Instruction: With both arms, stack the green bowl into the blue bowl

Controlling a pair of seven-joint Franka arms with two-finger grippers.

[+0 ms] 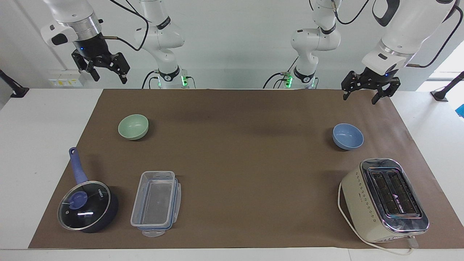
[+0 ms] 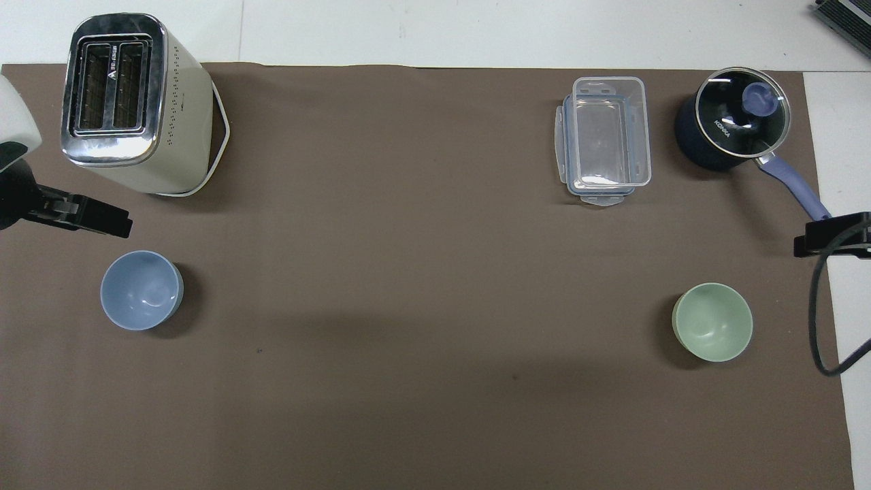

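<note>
The pale green bowl (image 1: 133, 126) (image 2: 712, 322) sits upright and empty on the brown mat toward the right arm's end. The periwinkle blue bowl (image 1: 348, 136) (image 2: 141, 290) sits upright and empty toward the left arm's end, a long way from the green one. My right gripper (image 1: 110, 78) hangs open, high in the air off the mat's corner, holding nothing. My left gripper (image 1: 359, 98) hangs open above the mat's edge at its own end, clear of the blue bowl. In the overhead view only one of its fingers (image 2: 88, 219) shows.
A cream toaster (image 1: 386, 199) with its white cord stands farther from the robots than the blue bowl. A clear plastic container (image 1: 156, 203) and a dark lidded saucepan (image 1: 87, 206) with a blue handle lie farther out than the green bowl. The brown mat (image 1: 239, 156) covers the table's middle.
</note>
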